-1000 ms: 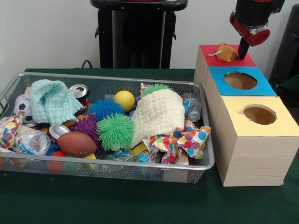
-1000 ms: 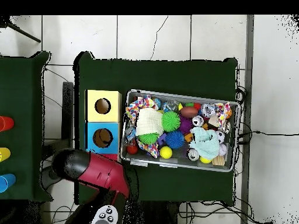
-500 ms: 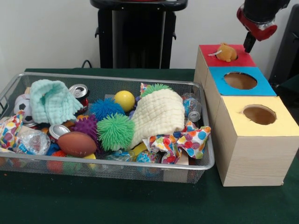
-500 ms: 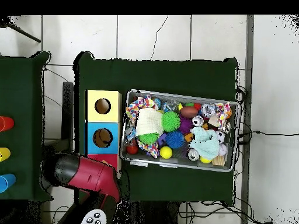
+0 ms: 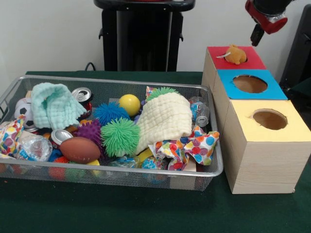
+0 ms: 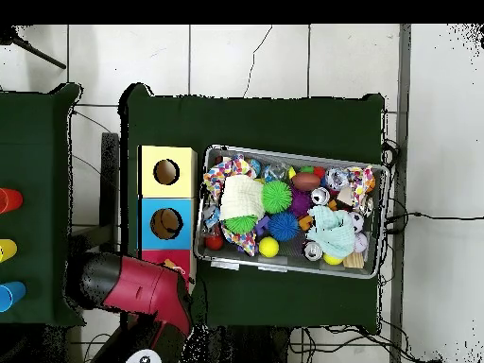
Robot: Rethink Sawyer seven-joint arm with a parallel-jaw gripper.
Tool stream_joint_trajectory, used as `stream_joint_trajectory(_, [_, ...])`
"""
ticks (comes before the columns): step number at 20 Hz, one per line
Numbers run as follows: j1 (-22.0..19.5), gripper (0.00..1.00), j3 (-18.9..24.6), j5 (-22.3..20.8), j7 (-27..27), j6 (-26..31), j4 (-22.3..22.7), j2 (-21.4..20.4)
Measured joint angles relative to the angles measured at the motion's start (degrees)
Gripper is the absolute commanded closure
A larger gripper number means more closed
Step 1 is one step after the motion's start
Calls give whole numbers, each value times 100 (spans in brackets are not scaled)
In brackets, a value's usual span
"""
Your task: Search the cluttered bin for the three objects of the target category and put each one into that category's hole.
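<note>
- The orange plush toy (image 5: 236, 54) is sitting on top of the red box (image 5: 234, 58), over or partly in that box's hole; most of its body is showing above the surface, so by my judgement it is lodged at the opening and has not dropped through.
- Its long axis is lying roughly level across the red box, with a pale tail or tag pointing toward the side of the wire bin (image 5: 112, 177).
- The gripper (image 5: 256, 37) is hanging above the far corner of the red box, apart from the toy and carrying nothing; only a dark tip is showing, and I cannot tell how its fingers are set.
- From overhead, the arm (image 6: 132, 288) is covering most of the red box.
- The blue box (image 5: 249, 83) and the yellow box (image 5: 269, 119) are standing in line beside the red box, each hole showing open.
- The bin is standing just beside the boxes, crowded with spiky balls (image 5: 120, 137), cans (image 5: 82, 95), a brown football (image 5: 79, 149) and cloths (image 5: 164, 119), presumably heaped so that the sought items must be dug out.
</note>
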Motion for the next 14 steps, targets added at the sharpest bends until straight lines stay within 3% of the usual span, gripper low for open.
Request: stream_joint_trajectory(14, [-50,100,-429,-118,0,-24,-520,190])
